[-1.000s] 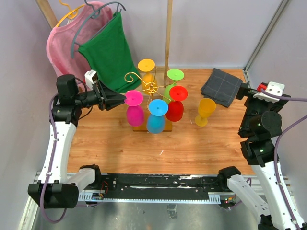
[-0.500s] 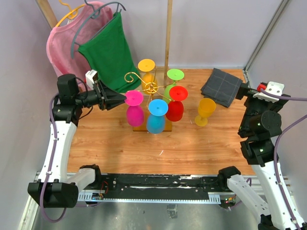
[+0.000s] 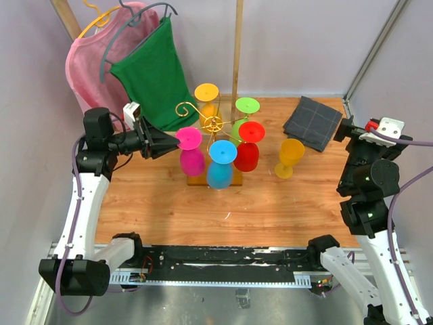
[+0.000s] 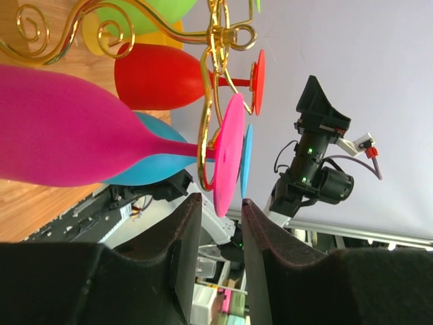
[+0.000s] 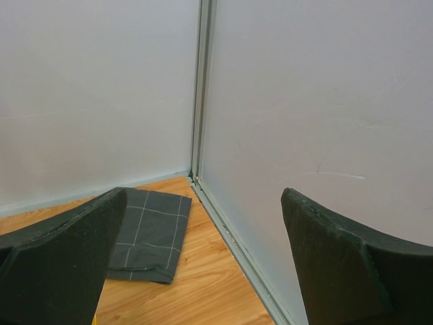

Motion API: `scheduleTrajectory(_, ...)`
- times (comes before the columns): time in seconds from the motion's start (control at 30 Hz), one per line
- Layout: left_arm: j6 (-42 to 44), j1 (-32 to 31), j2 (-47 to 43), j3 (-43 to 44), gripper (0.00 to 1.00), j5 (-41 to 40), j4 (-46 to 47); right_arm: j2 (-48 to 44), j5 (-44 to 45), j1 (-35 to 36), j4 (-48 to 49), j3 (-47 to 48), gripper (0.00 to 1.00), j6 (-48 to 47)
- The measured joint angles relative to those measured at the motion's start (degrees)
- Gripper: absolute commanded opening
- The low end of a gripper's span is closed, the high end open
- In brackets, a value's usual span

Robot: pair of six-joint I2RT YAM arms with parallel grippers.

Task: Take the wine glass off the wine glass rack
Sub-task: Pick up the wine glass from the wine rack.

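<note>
The gold wire wine glass rack (image 3: 213, 123) stands mid-table with several coloured glasses hanging upside down. The pink wine glass (image 3: 191, 161) hangs on its left arm, and its round foot (image 4: 229, 152) rests in the gold wire (image 4: 210, 101). My left gripper (image 3: 177, 139) reaches in level from the left. Its jaws stand narrowly open, and the lower edge of the pink foot sits right at the fingertips (image 4: 193, 203), with a thin gap showing on each side. My right gripper (image 3: 350, 130) is raised at the far right, wide open and empty, facing the wall corner.
Blue (image 3: 220, 172), red (image 3: 247, 156), green (image 3: 247, 105) and yellow (image 3: 206, 92) glasses hang close around the pink one. A yellow glass (image 3: 291, 157) stands upright on the table. A folded grey cloth (image 3: 312, 122) lies back right. Pink and green shirts (image 3: 154, 74) hang behind my left arm.
My left gripper has crept slightly rightward, toward the pink glass's foot. The right arm has barely moved.
</note>
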Motion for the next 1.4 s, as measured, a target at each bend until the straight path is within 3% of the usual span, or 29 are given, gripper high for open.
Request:
scheduleTrajectory(1.0,0.15,-2.01,0.17,0.39,0.32,-0.48,-0.7,-0.26,0.0,0.0,0.02,-0.72,1.0,0.04)
scheduleTrajectory(1.4,0.31,-2.14,0.26,0.37,0.08,-0.7,-0.79,-0.24,0.02,0.0,0.11,-1.22,1.0,0.02)
